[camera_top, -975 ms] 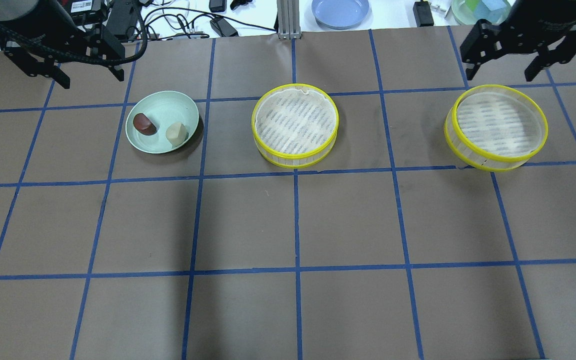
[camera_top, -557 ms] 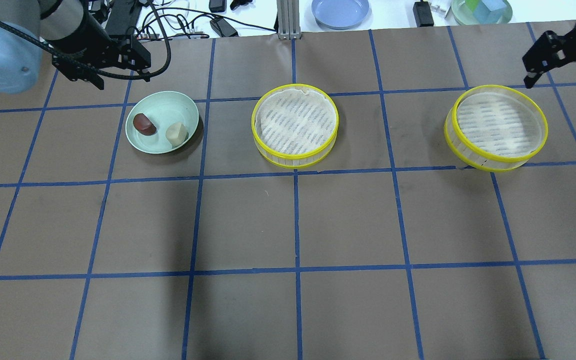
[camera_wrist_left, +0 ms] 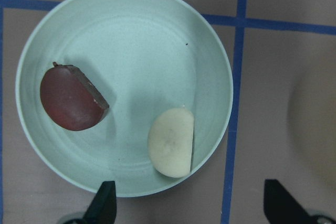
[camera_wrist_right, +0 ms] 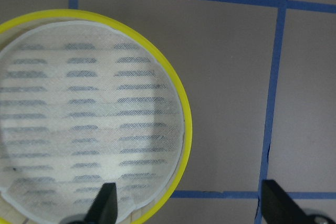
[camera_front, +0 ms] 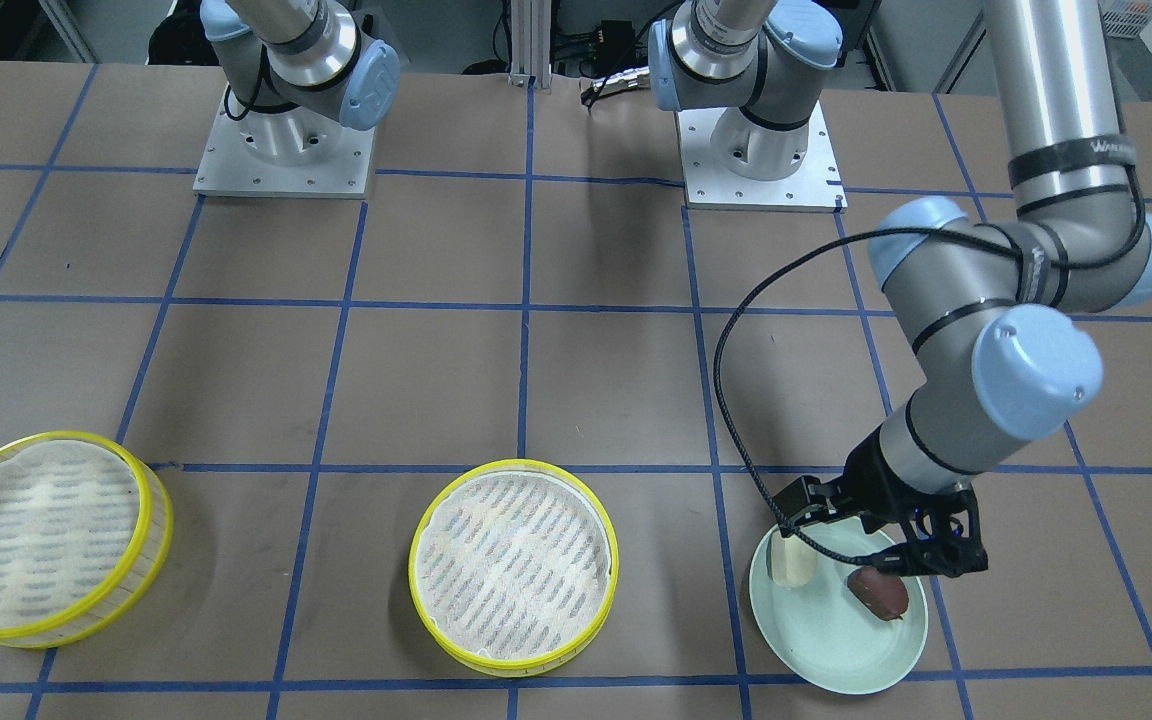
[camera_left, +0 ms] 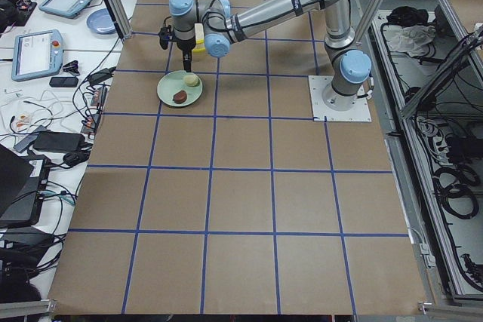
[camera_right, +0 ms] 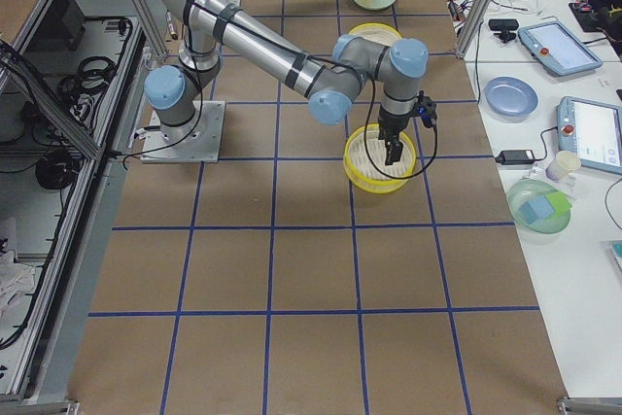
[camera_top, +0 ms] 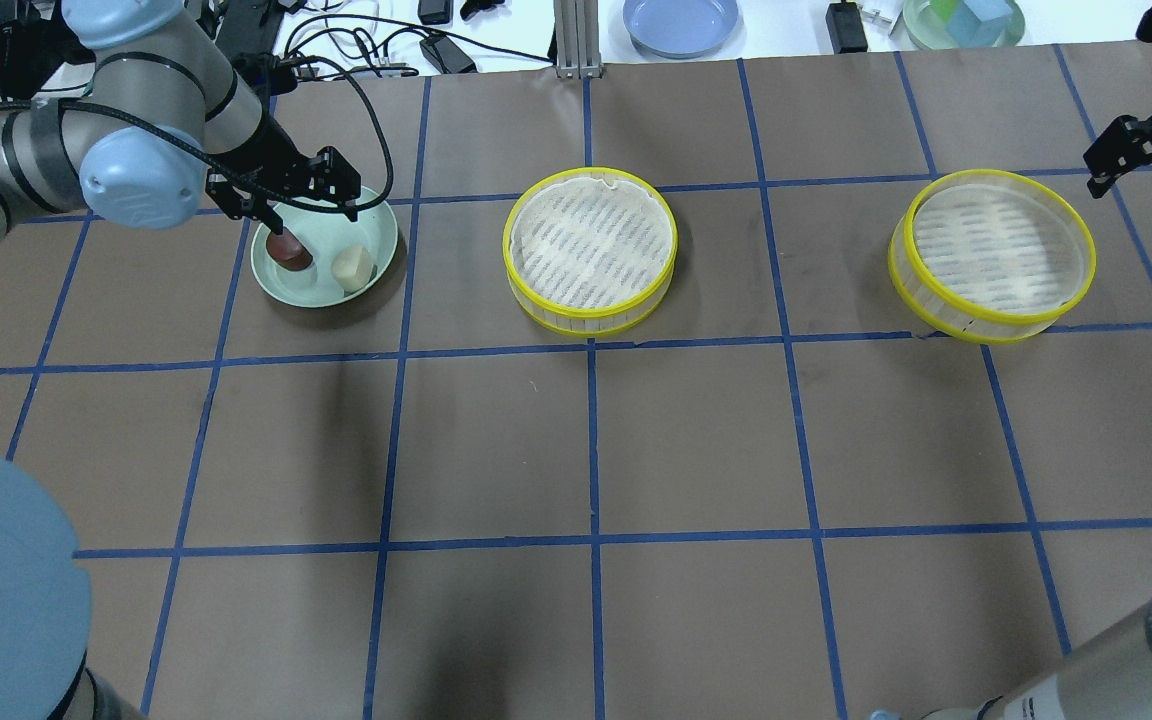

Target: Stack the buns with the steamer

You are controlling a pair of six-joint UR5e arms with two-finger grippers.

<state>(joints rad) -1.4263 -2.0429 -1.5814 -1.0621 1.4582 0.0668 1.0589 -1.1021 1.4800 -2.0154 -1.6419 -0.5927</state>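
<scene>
Buns, two of them: dark maroon oval bun (camera_wrist_left: 72, 100) and pale cream oval bun (camera_wrist_left: 170, 142), lying apart in the pale green round plate (camera_wrist_left: 131, 19) on the brown gridded counter (camera_top: 496, 450). Directly beneath the left fingers (camera_wrist_left: 105, 205), spread wide and holding nothing. Likely light, smooth and somewhat yielding, each with one flat cut face. Best pinched gently across the short width, on the rounded flanks, low enough not to squirt out. Prone to sliding on the plate's sloping inside. Farther along, mid-counter, a yellow-rimmed round steamer basket with a woven liner (camera_top: 586, 322), holding no bun yet. Farthest, a second such basket (camera_wrist_right: 181, 108) below the right fingers (camera_wrist_right: 105, 205), also parted and empty. From overhead, maroon bun masked only at its edge by the left fingers. Real softness impossible to judge; likewise single or double tier for either basket.
</scene>
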